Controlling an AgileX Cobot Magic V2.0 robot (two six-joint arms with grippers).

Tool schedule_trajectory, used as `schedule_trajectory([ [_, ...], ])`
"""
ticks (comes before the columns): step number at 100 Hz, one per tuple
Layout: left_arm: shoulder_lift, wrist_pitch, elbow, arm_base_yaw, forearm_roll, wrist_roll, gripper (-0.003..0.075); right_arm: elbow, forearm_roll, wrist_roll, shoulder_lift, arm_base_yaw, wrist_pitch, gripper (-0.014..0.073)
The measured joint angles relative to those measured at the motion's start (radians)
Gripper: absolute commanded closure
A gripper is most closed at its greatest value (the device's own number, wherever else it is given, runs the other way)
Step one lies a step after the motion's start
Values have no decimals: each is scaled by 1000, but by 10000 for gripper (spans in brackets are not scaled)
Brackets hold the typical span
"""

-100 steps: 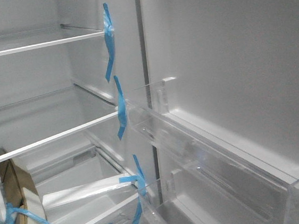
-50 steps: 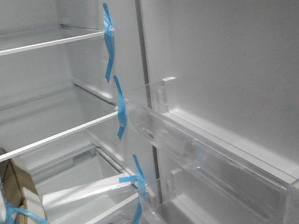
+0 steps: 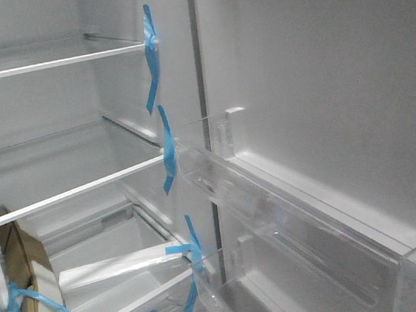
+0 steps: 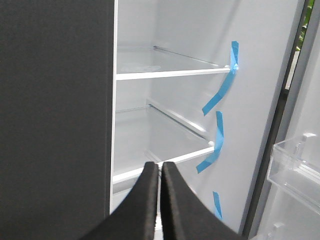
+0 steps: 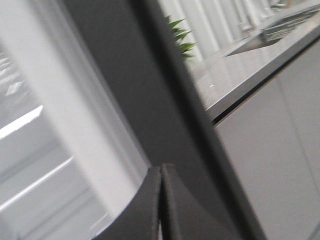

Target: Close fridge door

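Note:
The fridge door stands open on the right of the front view. Its white inner face is toward me and carries an upper clear bin and a lower clear bin. Neither gripper shows in the front view. In the right wrist view, which is blurred, my right gripper is shut and empty. Its tips are at the door's dark grey edge, beside the door's white face. In the left wrist view my left gripper is shut and empty. It points into the fridge interior, with a door bin off to the side.
The fridge interior has glass shelves marked with blue tape. A brown carton stands in a lower compartment. A dark grey panel stands close beside the left gripper. A countertop, pale cabinet fronts and a plant lie beyond the door.
The near corner of the door's upper bin has shifted very slightly in the front view. Nothing else has visibly changed.

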Motion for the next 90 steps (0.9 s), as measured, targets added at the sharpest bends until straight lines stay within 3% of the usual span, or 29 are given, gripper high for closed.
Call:
schedule_trajectory([
  [28, 0, 0, 0, 0, 0, 0, 740, -138, 157, 2, 149, -178, -19, 665],
  [90, 0, 0, 0, 0, 0, 0, 740, -259, 608, 2, 560, -181, -151, 665],
])
